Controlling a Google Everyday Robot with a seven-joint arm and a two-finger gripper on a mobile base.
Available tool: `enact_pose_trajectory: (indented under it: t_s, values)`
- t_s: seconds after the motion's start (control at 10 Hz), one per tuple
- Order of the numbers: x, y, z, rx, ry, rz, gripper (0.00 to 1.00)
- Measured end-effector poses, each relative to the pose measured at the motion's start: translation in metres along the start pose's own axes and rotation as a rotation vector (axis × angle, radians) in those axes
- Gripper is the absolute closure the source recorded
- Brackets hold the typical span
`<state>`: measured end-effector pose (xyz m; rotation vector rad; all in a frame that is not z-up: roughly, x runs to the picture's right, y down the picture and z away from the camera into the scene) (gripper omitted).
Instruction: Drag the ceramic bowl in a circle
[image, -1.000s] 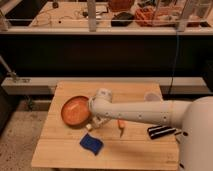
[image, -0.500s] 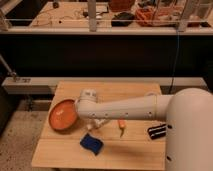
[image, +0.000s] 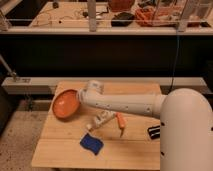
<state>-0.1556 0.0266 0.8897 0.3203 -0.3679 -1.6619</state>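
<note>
The ceramic bowl (image: 65, 103) is round, shallow and orange, and tilts a little at the left edge of the wooden table (image: 135, 150). My white arm reaches across the table from the right. My gripper (image: 83, 98) is at the bowl's right rim, under the arm's wrist. The contact with the bowl is hidden by the wrist.
A blue sponge (image: 91, 144) lies at the front of the table. A small white piece (image: 100, 121) and a small orange carrot-shaped piece (image: 120, 121) lie below the arm. A black object (image: 154, 132) lies at the right. A dark shelf wall stands behind the table.
The bowl and my gripper have moved left toward the table's left edge, then a little toward the far side. The other objects have stayed put.
</note>
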Motion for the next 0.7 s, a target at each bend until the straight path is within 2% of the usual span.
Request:
enact_pose_trajectory:
  t_s: [0.2,0.3,0.7]
  values:
    - [0.008,0.014,0.005,0.019,0.009,0.041,1.00]
    - [0.006,0.024,0.002,0.009,0.010,0.063,1.00]
    - [-0.015,0.065,-0.029,-0.074,0.015,0.139,1.00]
